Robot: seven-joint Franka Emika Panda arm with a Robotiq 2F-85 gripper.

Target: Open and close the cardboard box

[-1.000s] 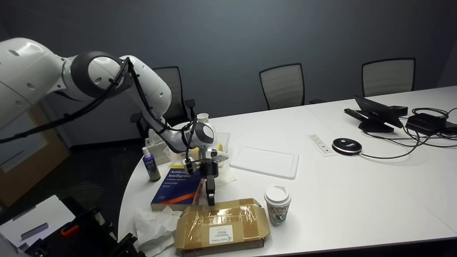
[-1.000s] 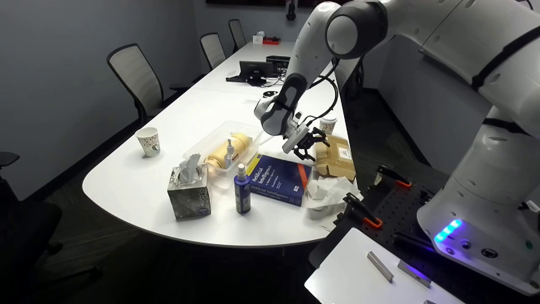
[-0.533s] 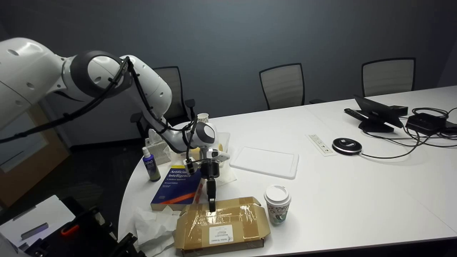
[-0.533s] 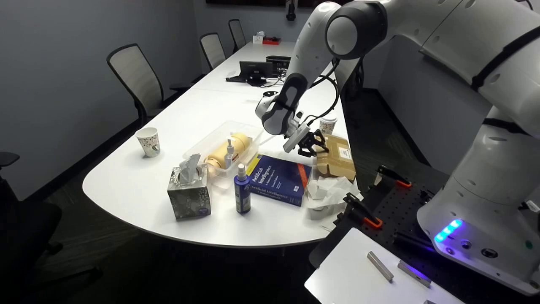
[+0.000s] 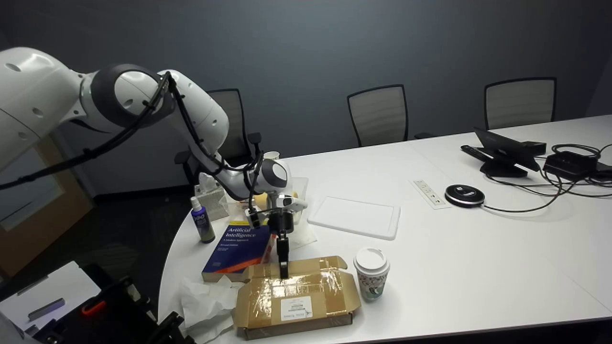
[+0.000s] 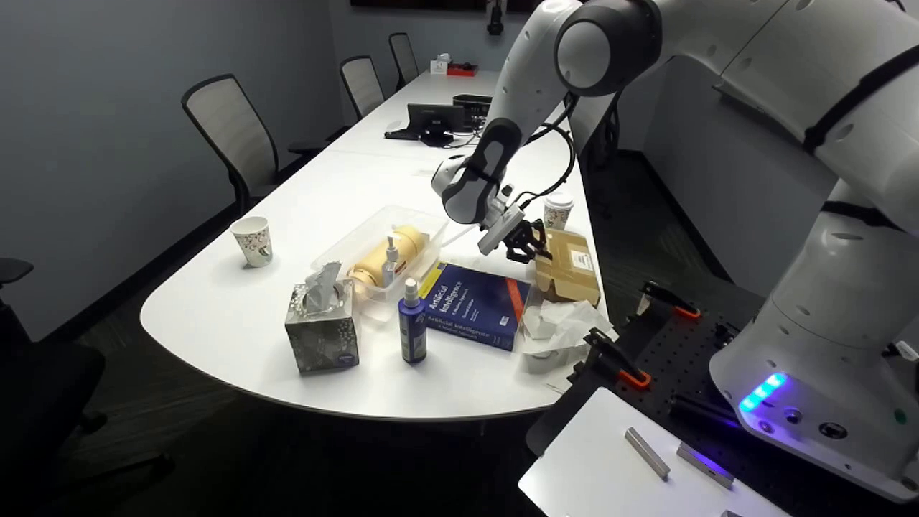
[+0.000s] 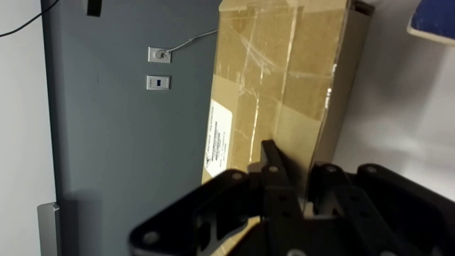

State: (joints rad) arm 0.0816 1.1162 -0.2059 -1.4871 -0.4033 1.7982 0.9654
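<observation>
Cardboard box (image 5: pixel 330 298): long axis along table (image 5: pixel 468 267) edge, label (image 5: pixel 296 308) upward; fingers (image 7: pixel 274 160) pinching long side.

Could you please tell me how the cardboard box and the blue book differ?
The cardboard box is brown, with tape and a white label; the blue book carries a printed title and a red stripe. The gripper is at the box's edge, clear of the book. Both are rectangular.

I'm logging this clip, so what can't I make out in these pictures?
Inside of the cardboard box, every view: covered by its lid.
Fine print on the label, wrist view: too blurred.
Inside of the takeaway cup, both exterior views: under its cap.
Artificial Intelligence book, wrist view: cut off by top and right edges.
</observation>
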